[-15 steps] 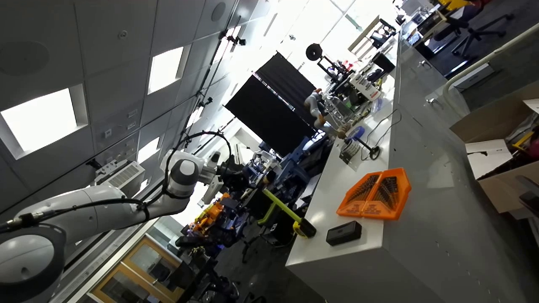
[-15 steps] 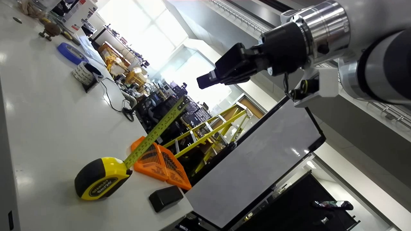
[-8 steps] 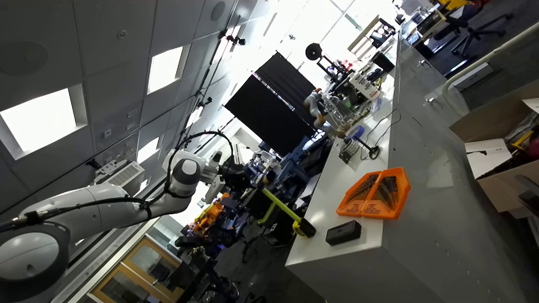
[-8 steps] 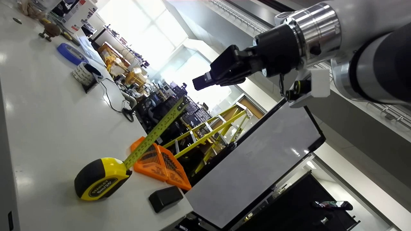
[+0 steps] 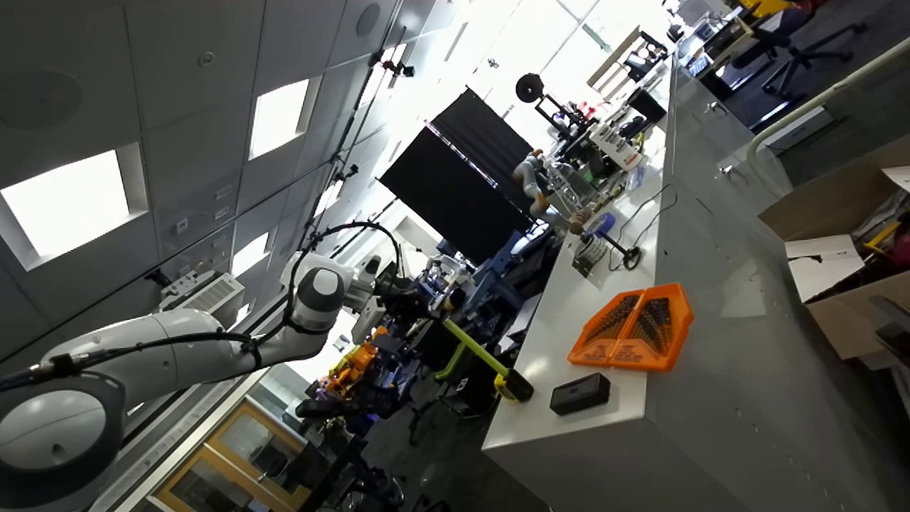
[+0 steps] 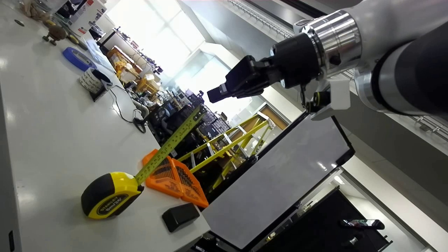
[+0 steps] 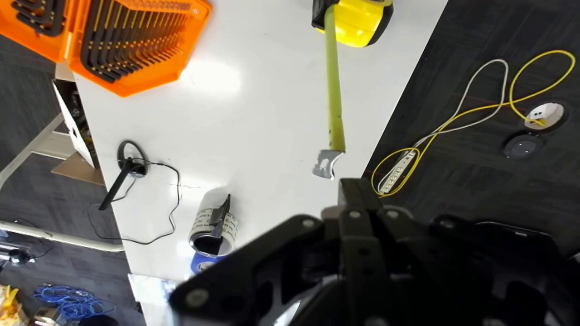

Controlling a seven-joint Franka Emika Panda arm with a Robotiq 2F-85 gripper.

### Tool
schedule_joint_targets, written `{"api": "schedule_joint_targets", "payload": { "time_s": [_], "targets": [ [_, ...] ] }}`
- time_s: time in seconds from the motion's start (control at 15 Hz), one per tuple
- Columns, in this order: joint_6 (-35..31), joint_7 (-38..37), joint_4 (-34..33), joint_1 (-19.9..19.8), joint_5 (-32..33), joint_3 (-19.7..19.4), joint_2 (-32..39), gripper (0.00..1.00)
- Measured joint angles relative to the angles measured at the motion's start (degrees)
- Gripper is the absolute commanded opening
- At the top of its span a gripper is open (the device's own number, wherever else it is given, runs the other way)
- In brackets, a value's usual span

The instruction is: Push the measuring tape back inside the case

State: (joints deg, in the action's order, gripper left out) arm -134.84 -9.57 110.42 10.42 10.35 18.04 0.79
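The measuring tape (image 6: 171,142), a yellow strip, sticks far out of the case in both exterior views (image 5: 475,346). In the wrist view the strip (image 7: 334,86) ends in a metal hook (image 7: 326,164). The black and yellow case (image 6: 112,195) sits on the white counter; it also shows in an exterior view (image 5: 515,386) and is cut off at the top of the wrist view (image 7: 358,20). My gripper (image 7: 358,183) is shut, with nothing seen between its fingers. In an exterior view the gripper (image 6: 217,93) hangs just beyond the hook end, apart from it.
An orange tray of hex keys (image 6: 175,180) and a black block (image 6: 180,216) lie on the counter (image 6: 63,140) near the case. A tape roll (image 7: 213,231), a cable and a small black stand (image 7: 129,170) are farther along. The counter's edge runs close by the strip.
My arm and gripper have moved closer to the strip's free end, down and left in an exterior view. The gripper stays shut. The tape and case have not moved.
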Motion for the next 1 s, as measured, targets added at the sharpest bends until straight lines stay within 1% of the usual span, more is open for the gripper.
{"api": "schedule_joint_targets", "payload": {
  "time_s": [1.0],
  "targets": [
    [0.02, 0.0, 0.0, 0.0, 0.0, -0.96, 1.46, 0.0]
  ]
}}
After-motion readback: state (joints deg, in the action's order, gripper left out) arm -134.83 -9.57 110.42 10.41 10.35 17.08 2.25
